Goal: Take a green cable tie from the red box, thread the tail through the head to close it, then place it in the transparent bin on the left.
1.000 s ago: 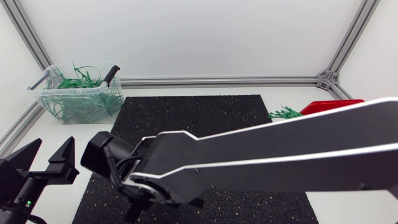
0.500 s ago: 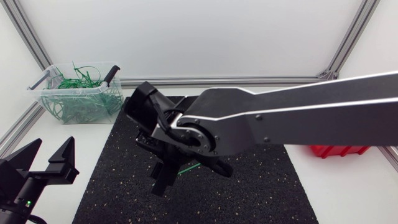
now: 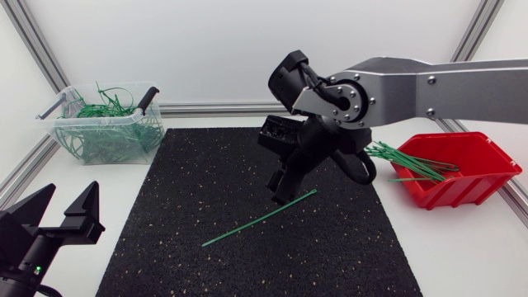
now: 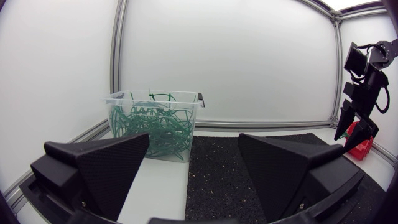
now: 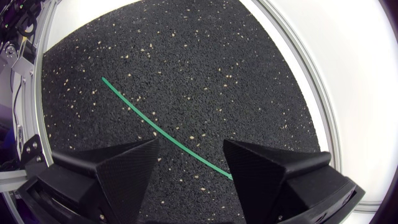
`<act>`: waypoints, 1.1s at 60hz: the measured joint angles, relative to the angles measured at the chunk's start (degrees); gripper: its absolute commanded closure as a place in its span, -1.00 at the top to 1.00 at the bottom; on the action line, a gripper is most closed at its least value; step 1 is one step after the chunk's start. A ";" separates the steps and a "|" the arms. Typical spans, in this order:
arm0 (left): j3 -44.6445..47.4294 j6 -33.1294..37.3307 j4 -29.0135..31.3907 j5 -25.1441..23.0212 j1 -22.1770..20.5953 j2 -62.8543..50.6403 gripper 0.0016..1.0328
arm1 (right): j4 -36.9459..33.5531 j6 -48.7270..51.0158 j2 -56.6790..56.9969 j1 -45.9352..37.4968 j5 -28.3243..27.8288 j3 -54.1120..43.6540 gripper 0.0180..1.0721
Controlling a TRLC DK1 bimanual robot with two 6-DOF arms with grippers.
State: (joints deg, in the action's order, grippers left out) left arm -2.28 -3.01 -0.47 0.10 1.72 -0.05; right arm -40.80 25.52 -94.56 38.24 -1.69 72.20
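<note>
Currently the green cable tie (image 3: 260, 218) lies flat on the black mat (image 3: 190, 173), one end under the right gripper (image 3: 283, 188), fingers spread and empty, so I'd come straight down and pinch near that end without skidding it; left gripper (image 3: 70, 198) sits aside, fingers apart too.

The green cable tie (image 5: 163, 135) slips out of sight behind one finger of the right gripper (image 5: 191, 148); its head looks too small to make out.
</note>
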 measured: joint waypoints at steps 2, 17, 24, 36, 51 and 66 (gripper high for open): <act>-0.02 0.00 0.00 0.00 0.00 0.00 0.92 | -0.33 1.38 0.00 -1.05 -0.22 -0.09 0.47; 0.00 0.00 0.00 0.00 0.00 0.00 0.92 | -2.80 15.47 0.00 -9.16 -1.73 -0.39 0.47; -0.02 -0.02 0.00 0.00 0.00 0.00 0.92 | -2.43 21.42 -0.09 -11.47 -1.77 -2.32 0.46; 0.00 0.00 0.00 0.00 -0.46 0.00 0.92 | -2.78 29.05 -3.61 -13.64 -3.08 -2.95 0.46; 0.00 0.00 0.00 0.00 -0.72 0.00 0.92 | -2.80 38.12 -7.45 -13.97 -3.17 -2.93 0.43; -0.02 0.00 0.00 0.02 -1.11 0.00 0.92 | -2.69 42.23 -11.96 -13.92 -2.99 -2.89 0.17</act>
State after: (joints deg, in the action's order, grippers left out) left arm -2.31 -3.01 -0.47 0.12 0.60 -0.05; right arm -43.48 67.75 -106.52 24.32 -4.69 69.32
